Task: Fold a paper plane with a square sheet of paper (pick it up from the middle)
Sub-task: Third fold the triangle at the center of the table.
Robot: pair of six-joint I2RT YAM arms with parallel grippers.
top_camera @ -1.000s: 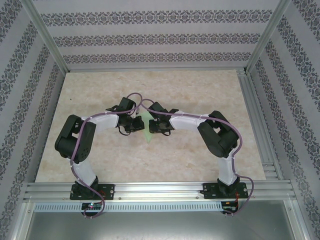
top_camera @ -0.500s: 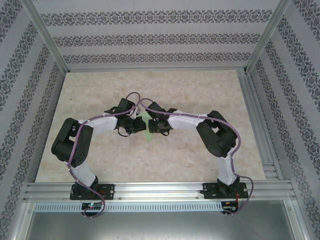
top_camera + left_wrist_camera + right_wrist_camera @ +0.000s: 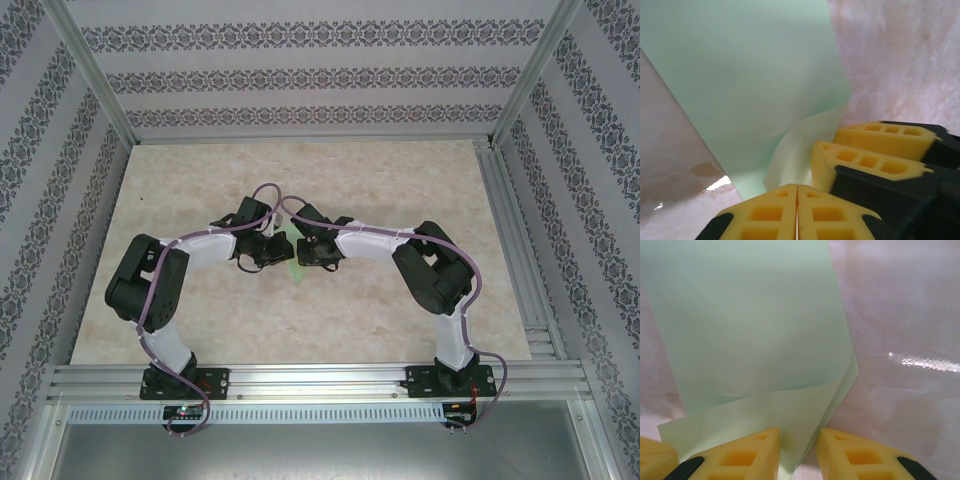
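The square sheet of paper (image 3: 750, 75) is pale green and lies folded over in layers on the table, its near edge curling up. In the top view a sliver of the paper (image 3: 293, 268) shows between the two wrists. My left gripper (image 3: 797, 186) is shut, its yellow pads pressed together where the curled edge meets them. My right gripper (image 3: 797, 437) is open, its two fingers standing either side of the folded corner of the paper (image 3: 750, 330). Left gripper (image 3: 275, 250) and right gripper (image 3: 305, 250) almost touch at the table's middle. The right gripper's fingers (image 3: 865, 160) crowd in beside my left ones.
The marble-pattern table (image 3: 400, 180) is walled by patterned panels on three sides. An aluminium rail (image 3: 320, 380) runs along the near edge, where both arm bases are bolted. Both forearms arch inward over the middle.
The left gripper has moved slightly over the paper, while the right one has stayed still. The left arm's elbow has shifted slightly left.
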